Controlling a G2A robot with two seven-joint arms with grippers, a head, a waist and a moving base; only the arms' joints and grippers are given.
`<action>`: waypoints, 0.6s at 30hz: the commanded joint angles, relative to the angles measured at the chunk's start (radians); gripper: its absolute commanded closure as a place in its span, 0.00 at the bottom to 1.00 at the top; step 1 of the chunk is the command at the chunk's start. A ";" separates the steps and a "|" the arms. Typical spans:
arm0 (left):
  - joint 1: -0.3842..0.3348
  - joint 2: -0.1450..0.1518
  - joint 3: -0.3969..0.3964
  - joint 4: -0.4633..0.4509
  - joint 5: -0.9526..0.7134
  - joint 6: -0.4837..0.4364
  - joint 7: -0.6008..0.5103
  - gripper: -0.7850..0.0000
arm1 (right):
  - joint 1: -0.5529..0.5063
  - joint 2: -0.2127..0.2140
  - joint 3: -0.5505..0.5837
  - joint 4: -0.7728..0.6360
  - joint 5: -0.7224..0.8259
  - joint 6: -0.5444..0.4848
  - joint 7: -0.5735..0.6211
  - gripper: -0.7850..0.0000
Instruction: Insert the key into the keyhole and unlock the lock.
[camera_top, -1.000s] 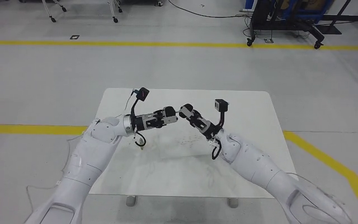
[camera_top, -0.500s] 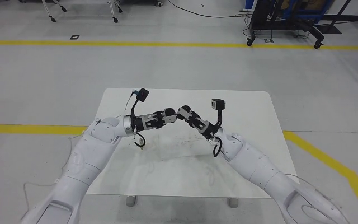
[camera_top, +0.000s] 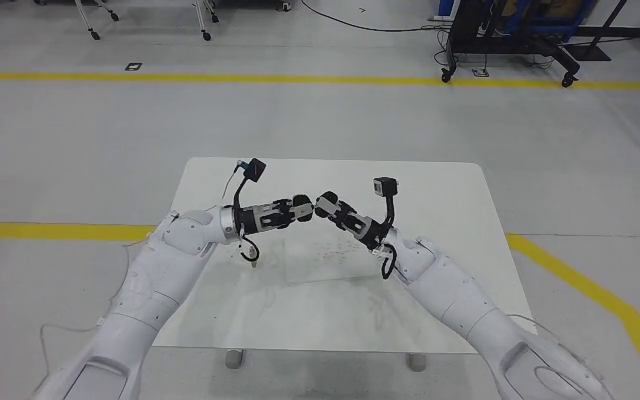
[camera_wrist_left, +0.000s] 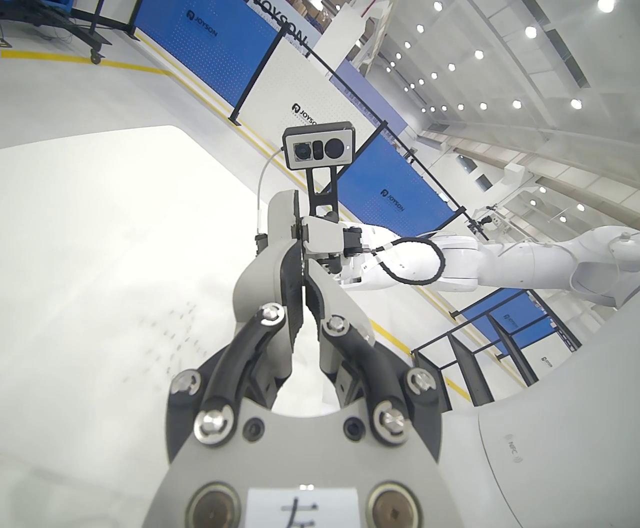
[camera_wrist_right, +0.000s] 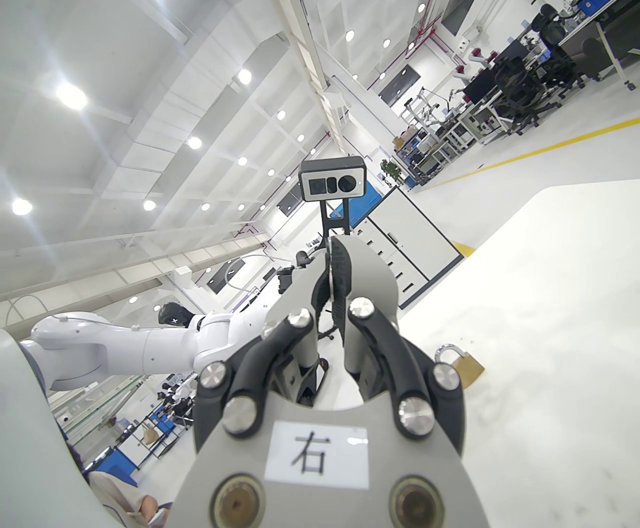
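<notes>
From the top view, the two arms meet over the middle of the table (camera_top: 440, 300). The left gripper (camera_top: 306, 207) and the right gripper (camera_top: 321, 203) are held tip to tip above it, and each one looks closed. The lock and the key are too small to make out from here.

In the left wrist view, the left gripper (camera_wrist_left: 301, 260) has its black pads (camera_wrist_left: 292, 300) pressed together. I cannot tell whether anything thin is pinched between them. Straight ahead of its fingertips, and close to them, is the right arm's wrist camera (camera_wrist_left: 320, 145). The white tabletop (camera_wrist_left: 100, 225) lies below the gripper.

In the right wrist view, the right gripper (camera_wrist_right: 334, 260) is also closed, with its pads meeting along their length. Nothing can be made out between them. The lock (camera_wrist_right: 462, 367) is a brass padlock with a silver shackle. It lies flat on the table (camera_wrist_right: 550, 300), below the left arm near its wrist, well away from the right gripper's fingers. The left arm's wrist camera (camera_wrist_right: 332, 180) is just beyond the right gripper's fingertips.
</notes>
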 joint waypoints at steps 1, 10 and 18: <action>0.001 0.000 -0.001 -0.001 0.004 0.001 0.009 1.00 | -0.004 -0.004 0.015 0.003 0.006 0.000 0.028 1.00; 0.004 0.007 -0.019 0.000 0.007 -0.006 0.021 1.00 | -0.026 -0.022 0.087 0.008 0.046 0.000 0.129 0.00; 0.028 0.027 -0.072 -0.010 -0.068 -0.052 0.001 1.00 | -0.026 -0.022 0.087 0.008 0.046 0.000 0.129 0.00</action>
